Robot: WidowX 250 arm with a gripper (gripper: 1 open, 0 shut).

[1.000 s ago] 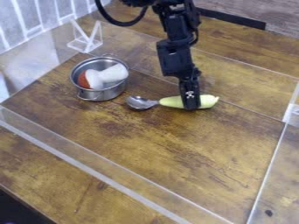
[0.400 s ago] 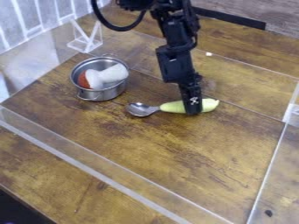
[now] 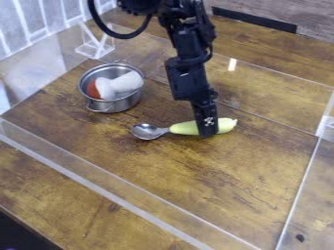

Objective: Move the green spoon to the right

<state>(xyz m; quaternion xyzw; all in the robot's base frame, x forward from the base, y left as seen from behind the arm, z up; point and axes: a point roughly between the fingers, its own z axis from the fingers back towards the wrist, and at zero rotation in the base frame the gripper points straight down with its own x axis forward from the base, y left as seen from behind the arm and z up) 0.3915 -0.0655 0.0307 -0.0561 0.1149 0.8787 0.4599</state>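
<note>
While clamped on the yellow-green plastic handle, the black pincer (image 3: 205,120) keeps the silver-scooped green spoon (image 3: 185,127) low — ready for sliding across the wooden table (image 3: 196,186).

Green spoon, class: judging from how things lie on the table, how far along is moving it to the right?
Done: the gripper has its fingers shut on the green spoon by the handle. In hand: the spoon lies flat on the table, right of the steel bowl. Left: carrying it further right and letting go.
</note>
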